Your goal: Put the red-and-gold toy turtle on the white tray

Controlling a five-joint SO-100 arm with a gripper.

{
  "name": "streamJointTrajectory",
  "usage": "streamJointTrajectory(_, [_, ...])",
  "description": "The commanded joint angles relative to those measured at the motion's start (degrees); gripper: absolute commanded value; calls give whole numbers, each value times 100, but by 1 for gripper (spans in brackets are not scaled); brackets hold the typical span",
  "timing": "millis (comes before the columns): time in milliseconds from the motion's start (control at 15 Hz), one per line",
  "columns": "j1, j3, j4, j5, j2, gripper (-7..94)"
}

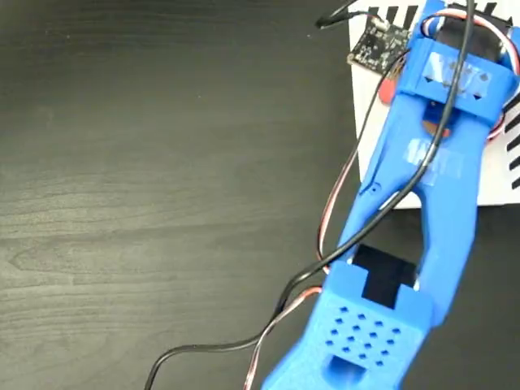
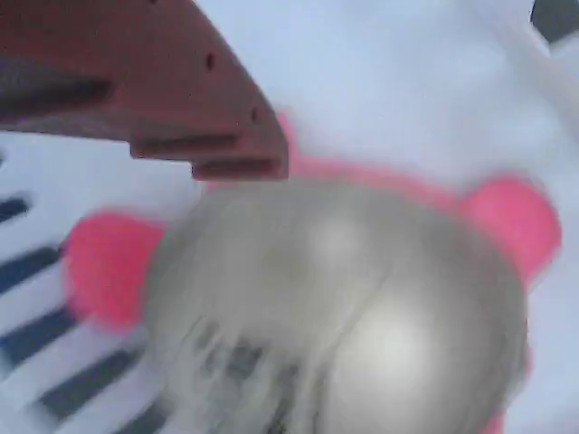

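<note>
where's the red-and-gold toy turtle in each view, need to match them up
Fixed view: almost wholly hidden under the blue arm at top right; only a sliver of the small red-and-gold toy turtle peeks out at the arm's left edge.
Wrist view: the turtle fills the lower centre, blurred, gold shell toward the camera.
Shared landmark: the flat white tray with black stripes under it.

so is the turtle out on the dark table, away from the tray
No, in the wrist view the red-and-gold toy turtle has the white tray behind it on all sides, stripes at lower left.
</note>
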Motion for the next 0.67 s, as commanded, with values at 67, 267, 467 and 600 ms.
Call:
streamJointTrajectory(67, [-44, 62, -202, 123, 1749, 5])
streamJointTrajectory(267, [-343, 694, -712, 149, 3085, 0])
streamJointTrajectory(467, [-1046, 2742, -2013, 88, 4852, 0])
streamJointTrajectory(600, [-1749, 4368, -2637, 193, 5924, 0])
